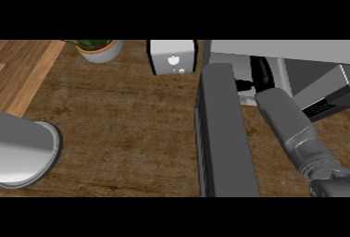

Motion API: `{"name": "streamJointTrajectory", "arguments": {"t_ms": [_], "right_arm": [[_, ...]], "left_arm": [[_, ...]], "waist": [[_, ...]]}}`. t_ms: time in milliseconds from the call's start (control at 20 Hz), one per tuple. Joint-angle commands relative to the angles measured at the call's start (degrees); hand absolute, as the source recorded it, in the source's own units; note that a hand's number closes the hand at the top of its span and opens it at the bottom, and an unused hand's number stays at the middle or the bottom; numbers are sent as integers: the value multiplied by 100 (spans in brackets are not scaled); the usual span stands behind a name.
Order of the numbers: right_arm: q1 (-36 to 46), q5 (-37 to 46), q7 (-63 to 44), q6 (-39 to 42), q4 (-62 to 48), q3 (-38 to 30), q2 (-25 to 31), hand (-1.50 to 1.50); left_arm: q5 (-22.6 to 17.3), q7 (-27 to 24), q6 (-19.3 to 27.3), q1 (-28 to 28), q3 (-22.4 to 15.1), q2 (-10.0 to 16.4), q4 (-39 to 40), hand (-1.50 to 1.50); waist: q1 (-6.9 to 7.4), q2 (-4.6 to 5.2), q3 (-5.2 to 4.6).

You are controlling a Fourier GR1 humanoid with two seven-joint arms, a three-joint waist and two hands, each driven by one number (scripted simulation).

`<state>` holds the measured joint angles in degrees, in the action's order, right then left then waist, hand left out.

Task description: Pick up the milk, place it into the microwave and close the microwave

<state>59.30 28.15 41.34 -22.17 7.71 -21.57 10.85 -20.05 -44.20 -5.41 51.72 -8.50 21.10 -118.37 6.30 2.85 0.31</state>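
Counter (pixel 123 139) — matt, rough-grained wood; microwave door (pixel 226 139) — smooth matt grey; plant pot (pixel 103 53) smooth white.

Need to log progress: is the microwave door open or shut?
Open: the door juts out over the counter; the right forearm reaches past it inside.

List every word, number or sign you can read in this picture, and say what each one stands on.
No word or number here can be read.
White box at the back of the counter: one small pale symbol on its front with dots below it, too small to make out.
Microwave: its dark panel bears tiny marks, too blurred to read.
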Motion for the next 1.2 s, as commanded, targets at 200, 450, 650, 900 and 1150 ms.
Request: {"name": "streamJointTrajectory", "arguments": {"t_ms": [200,450,650,900,1150], "right_arm": [[-270,-340,722,920,-2,-281,-19,-150],[-396,-475,766,1352,-72,-372,-52,-150],[-683,-553,1019,1873,28,-356,33,-150],[-1272,-584,1425,1995,206,-232,-280,-150],[-1714,-769,1388,2492,647,-155,-297,-150]], "left_arm": [[194,248,-3,-318,-329,-88,146,-150],[892,338,236,-495,-1040,-367,38,-150],[1150,408,328,-289,-1248,-373,-210,-150],[1576,1461,845,-973,-1559,-583,-572,-150],[2071,1591,912,-1123,-2154,-736,-407,-150]], "waist": [[-199,-80,-9],[-292,-148,-15],[-406,-224,-21],[-612,-265,-24],[-704,-326,-33]]}}
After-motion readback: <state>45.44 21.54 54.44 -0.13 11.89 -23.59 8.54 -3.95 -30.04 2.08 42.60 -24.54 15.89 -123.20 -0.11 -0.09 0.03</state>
